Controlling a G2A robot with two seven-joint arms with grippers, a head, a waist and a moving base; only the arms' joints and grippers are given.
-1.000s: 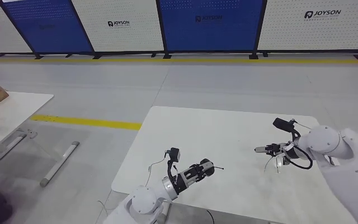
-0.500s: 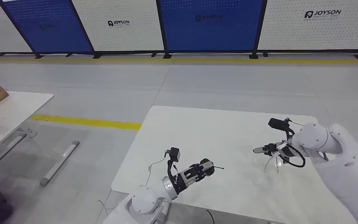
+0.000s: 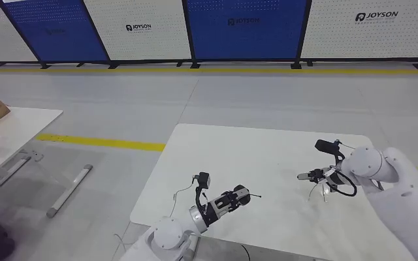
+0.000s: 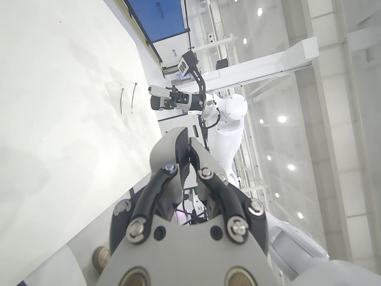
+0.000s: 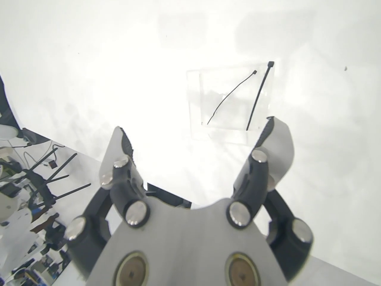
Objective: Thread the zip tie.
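1. Right gripper (image 5: pixel 195 124) hangs over the table (image 3: pixel 248 150) toward its 3 o'clock side in the top view, with its fingers spread wide and nothing between them.
2. Left gripper (image 4: pixel 188 132) sits near the table's 7 o'clock edge, its tip aimed toward 3 o'clock and its pads pressed together. From above, a thin dark line pokes out past its tip; I cannot tell what it is.
3. Thin zip tie (image 5: pixel 230 98) and thick zip tie (image 5: pixel 258 96) lie side by side on a clear plastic sheet (image 5: pixel 193 105) flat on the table. They do not touch, and their heads are at the same end.
4. From above, the sheet lies at about 5 o'clock from the right gripper, just beside it and well apart from the left gripper.
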